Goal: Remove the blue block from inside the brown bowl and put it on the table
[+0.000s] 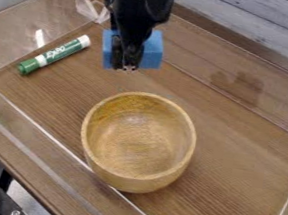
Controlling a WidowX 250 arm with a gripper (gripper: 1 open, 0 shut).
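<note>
1. So the arm's reaching in from the top of the view, end effector (127, 65) angled down, clamped on the blue block (132, 49).
2. Block's up over the tabletop (236, 102), beyond the brown bowl (138, 143).

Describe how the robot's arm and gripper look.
The arm is black, with a bulky, dark body. At its lower end, the black gripper has slim, dark, angular jaws. The image is too coarse to show any markings clearly.
</note>
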